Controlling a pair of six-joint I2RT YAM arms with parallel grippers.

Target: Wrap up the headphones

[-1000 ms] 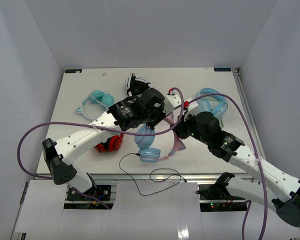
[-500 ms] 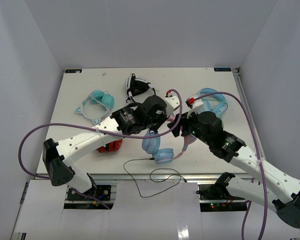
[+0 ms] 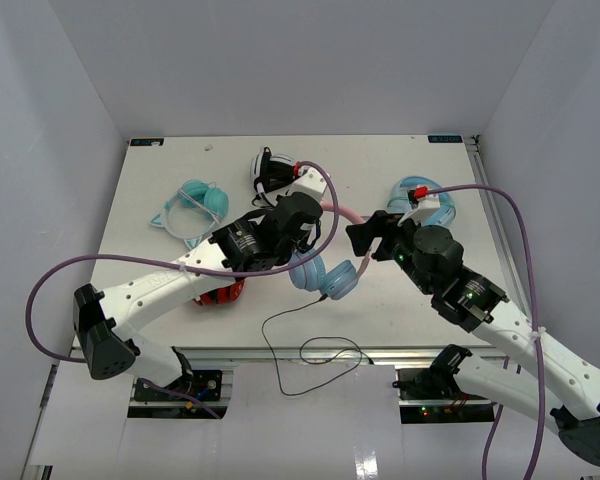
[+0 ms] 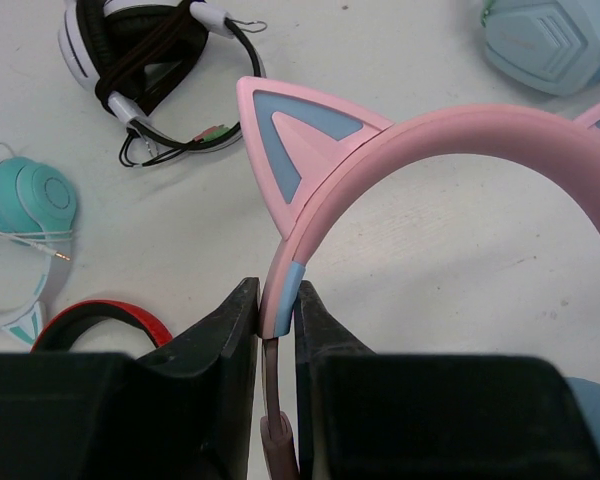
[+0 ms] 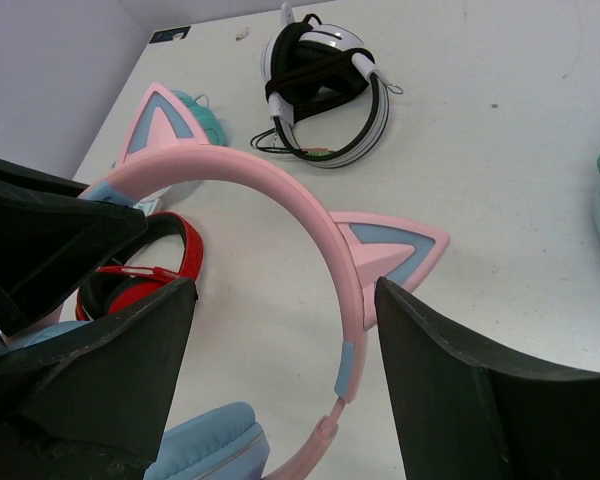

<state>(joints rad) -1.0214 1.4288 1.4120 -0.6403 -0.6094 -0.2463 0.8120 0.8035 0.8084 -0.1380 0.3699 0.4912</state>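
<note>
Left gripper (image 4: pixel 277 300) has the pink cat-ear headphones (image 3: pixel 342 214), right gripper (image 5: pixel 278 300) gapes wide

The left jaws are clamped tight on the pink headband (image 4: pixel 450 140) just below one cat ear (image 4: pixel 295 140). The right fingers (image 5: pixel 450 370) straddle the band's other side by the second ear, with a gap on either side. The headphones hang above mid-table (image 3: pixel 160 170) between the two arms, with the light blue ear cups (image 3: pixel 325 275) toward the front edge and the thin black cable (image 3: pixel 300 345) looping over it. Around them lie a black-and-white headset (image 3: pixel 270 170), a red pair (image 3: pixel 218 293), a teal pair (image 3: pixel 195 200) and a light blue pair (image 3: pixel 428 205)
</note>
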